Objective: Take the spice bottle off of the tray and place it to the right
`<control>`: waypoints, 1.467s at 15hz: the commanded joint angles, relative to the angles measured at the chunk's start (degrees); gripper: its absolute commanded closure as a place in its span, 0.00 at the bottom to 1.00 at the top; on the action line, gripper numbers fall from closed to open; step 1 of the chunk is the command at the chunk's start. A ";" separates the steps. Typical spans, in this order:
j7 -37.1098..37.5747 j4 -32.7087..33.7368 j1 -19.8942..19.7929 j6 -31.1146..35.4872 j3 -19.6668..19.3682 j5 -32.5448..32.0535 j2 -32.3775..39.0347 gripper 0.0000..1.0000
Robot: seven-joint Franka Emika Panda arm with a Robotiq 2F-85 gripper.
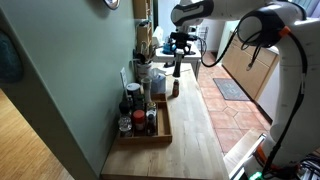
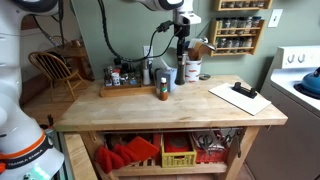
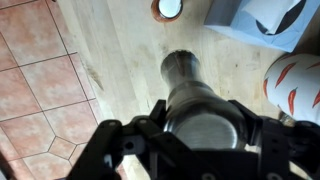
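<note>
My gripper point(image 3: 203, 125) is shut on a tall dark spice bottle point(image 3: 185, 75) with a grey cap and holds it upright. In both exterior views the gripper point(image 1: 178, 47) point(image 2: 181, 50) holds the bottle point(image 1: 176, 66) point(image 2: 180, 70) over the wooden table, to the right of the tray. I cannot tell whether the bottle's base touches the tabletop. The long brown wooden tray point(image 1: 163, 135) point(image 2: 104, 92) lies along the wall with several bottles and jars in it.
A small white-capped bottle point(image 2: 163, 90) point(image 1: 174, 87) point(image 3: 170, 8) stands on the table just in front of the held bottle. A blue box point(image 3: 245, 20) and a white and orange jar point(image 2: 193, 70) stand close by. A clipboard point(image 2: 240, 97) lies at the table's right end.
</note>
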 commanded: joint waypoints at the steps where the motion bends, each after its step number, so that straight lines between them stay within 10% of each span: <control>1: 1.56 1.31 -0.77 3.19 -0.64 0.12 2.35 0.61; 22: 1.21 -2.64 -0.67 13.25 -0.45 1.27 8.66 0.61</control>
